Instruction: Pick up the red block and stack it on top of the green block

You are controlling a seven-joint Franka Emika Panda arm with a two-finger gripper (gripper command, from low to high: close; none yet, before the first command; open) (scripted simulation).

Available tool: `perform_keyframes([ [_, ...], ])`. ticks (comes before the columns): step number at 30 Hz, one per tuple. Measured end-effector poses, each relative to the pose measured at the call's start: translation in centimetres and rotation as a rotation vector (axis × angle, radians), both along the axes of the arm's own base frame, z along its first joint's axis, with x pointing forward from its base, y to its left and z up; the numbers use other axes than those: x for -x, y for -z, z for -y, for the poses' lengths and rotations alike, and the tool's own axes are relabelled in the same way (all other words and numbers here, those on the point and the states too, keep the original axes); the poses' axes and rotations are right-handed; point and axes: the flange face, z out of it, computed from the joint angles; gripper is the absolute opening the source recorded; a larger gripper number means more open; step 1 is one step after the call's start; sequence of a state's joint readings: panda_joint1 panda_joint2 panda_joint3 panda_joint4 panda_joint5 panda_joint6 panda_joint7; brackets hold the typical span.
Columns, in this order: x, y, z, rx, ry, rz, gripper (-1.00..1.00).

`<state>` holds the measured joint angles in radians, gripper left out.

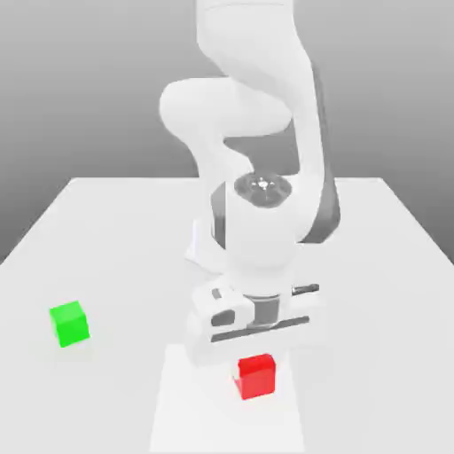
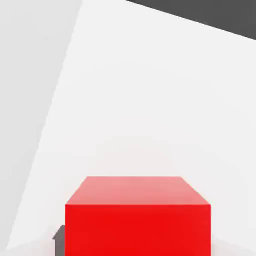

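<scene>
My tool [image 1: 255, 355] sits low in the lower middle of the exterior view, right on top of the red block [image 1: 257, 376], with the wrist pointing straight down so the fingers can come at the cube from above. I read the tool as closed on the red block: the block sits directly under the hand body, and in the hand view the red block [image 2: 137, 215] fills the lower middle of the frame, squarely centred, as it would if it were between my fingers. The block looks to be resting on the counter [image 1: 115, 230], on the paler patch there, so I judge the lift has not begun.

The green block [image 1: 69, 323] stands alone at the lower left of the exterior view, well apart from the red one, its top free to be stacked on.

I find no brand, label or writing on either cube, the arm or the counter.
</scene>
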<state>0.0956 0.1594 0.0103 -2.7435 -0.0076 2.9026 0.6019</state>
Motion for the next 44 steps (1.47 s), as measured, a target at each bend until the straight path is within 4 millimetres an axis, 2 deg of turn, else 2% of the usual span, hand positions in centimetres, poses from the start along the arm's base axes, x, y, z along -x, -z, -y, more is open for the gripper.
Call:
perform_keyframes([
  [3,0.1,-2.9,0.0,0.0,0.0,0.0,-1.0],
  [8,0.3,-4.6,7.5,0.004,0.359,0.001,-1.0],
  [12,1.6,-5.3,14.1,0.006,0.698,0.002,-1.0],
  [19,6.0,-6.5,23.6,0.006,1.263,0.003,-1.0],
  [25,11.8,-7.4,30.5,0.001,1.75,0.002,-1.0],
  [27,12.5,-6.2,31.4,-0.001,1.809,0.002,-1.0],
  [31,12.6,-2.5,31.6,-0.003,1.825,0.002,-1.0],
  [32,12.7,-1.5,31.6,-0.002,1.827,0.002,1.0],
  [39,12.8,-1.3,31.6,-0.001,1.829,0.001,1.0],
  [44,12.8,-5.6,31.7,-0.003,1.832,0.0,1.0],
])
